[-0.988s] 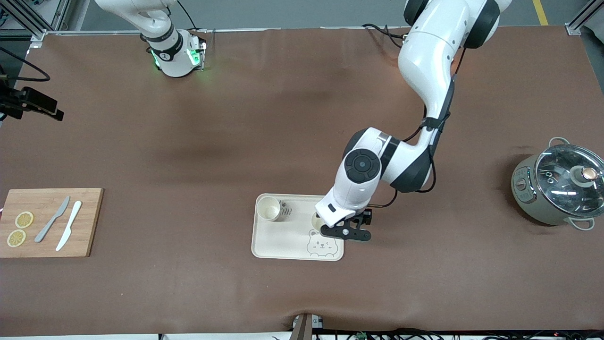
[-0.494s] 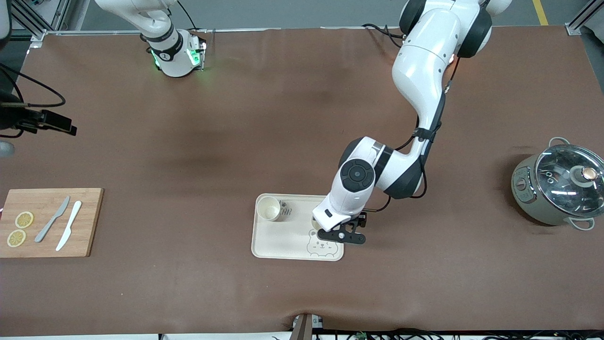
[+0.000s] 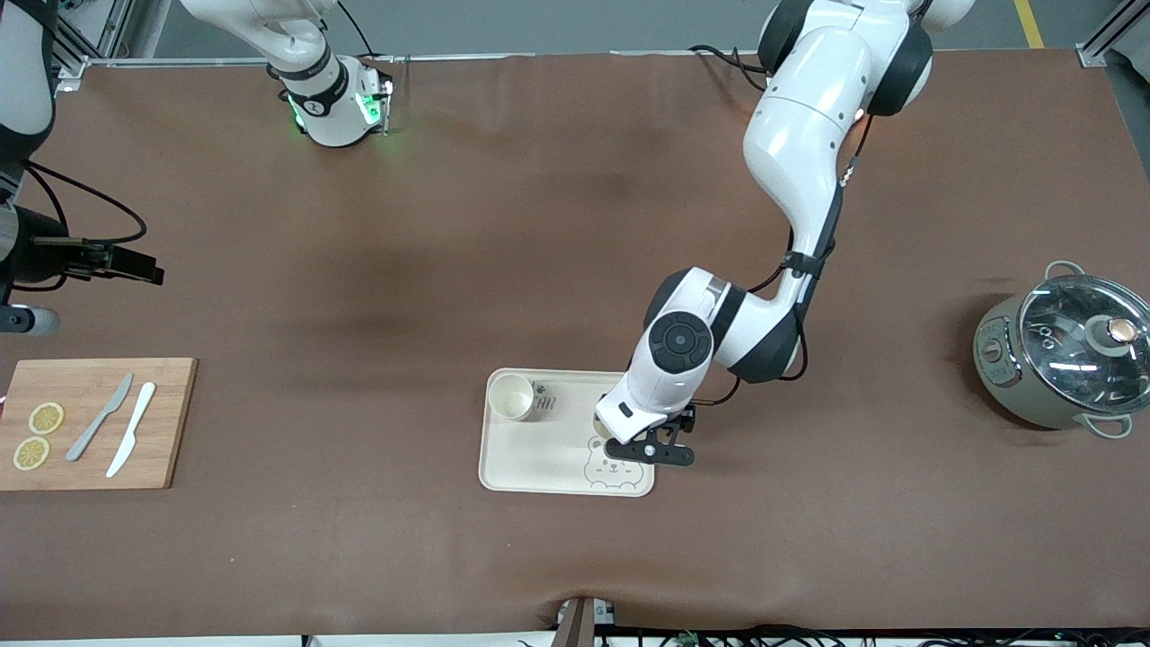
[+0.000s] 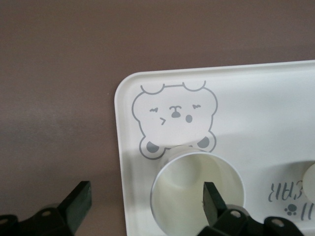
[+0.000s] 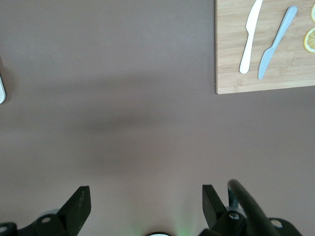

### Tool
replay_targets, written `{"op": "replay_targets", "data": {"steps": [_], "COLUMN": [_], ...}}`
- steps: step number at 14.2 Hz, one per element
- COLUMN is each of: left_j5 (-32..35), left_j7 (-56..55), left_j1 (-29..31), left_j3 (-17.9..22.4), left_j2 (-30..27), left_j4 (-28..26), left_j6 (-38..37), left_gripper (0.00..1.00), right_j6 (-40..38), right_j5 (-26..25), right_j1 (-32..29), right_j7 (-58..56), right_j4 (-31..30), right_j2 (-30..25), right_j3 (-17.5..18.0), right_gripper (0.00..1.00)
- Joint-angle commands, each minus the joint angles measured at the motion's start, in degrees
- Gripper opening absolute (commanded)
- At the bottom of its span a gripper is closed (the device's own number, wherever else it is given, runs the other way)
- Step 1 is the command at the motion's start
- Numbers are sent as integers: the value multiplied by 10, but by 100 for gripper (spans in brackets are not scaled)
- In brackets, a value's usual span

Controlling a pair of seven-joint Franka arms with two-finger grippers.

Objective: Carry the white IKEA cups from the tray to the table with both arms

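Shifted slightly, left hand (image 4: 142, 209) spreads over smooth round cup (image 4: 197, 196).

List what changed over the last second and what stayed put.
The left tool came down over the tray, fingers wide around the cup standing there. The right tool drifted toward the table's middle. The other cup, cutting board and pot stayed.

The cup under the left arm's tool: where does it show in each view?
Front view: cup on the bear-printed tray, mostly hidden by the left arm, just above the bear drawing.
Left wrist view: cup at bottom centre, one finger of the open left tool inside its rim.
Right wrist view: not in it.
Shared landmark: bear drawing.
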Motion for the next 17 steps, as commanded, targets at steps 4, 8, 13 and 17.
{"op": "replay_targets", "data": {"steps": [4, 8, 13, 17], "left_j5": [-17, -17, -17, -16], "left_j7": [-5, -8, -23, -54], "left_j1": [-2, -4, -5, -25], "left_j3": [10, 11, 10, 13], "left_j2": [23, 29, 30, 30], "left_j4": [19, 13, 13, 13], "left_j6": [20, 35, 40, 42], "left_gripper": [100, 100, 100, 0], "right_j6": [2, 19, 42, 73], "right_j5": [44, 77, 108, 138], "right_j1": [3, 16, 32, 55], "right_j7": [16, 110, 185, 251], "right_j4": [15, 15, 14, 14], "right_j2": [43, 66, 90, 116], "right_j3": [4, 5, 6, 6], "right_gripper": [100, 100, 100, 100]}}
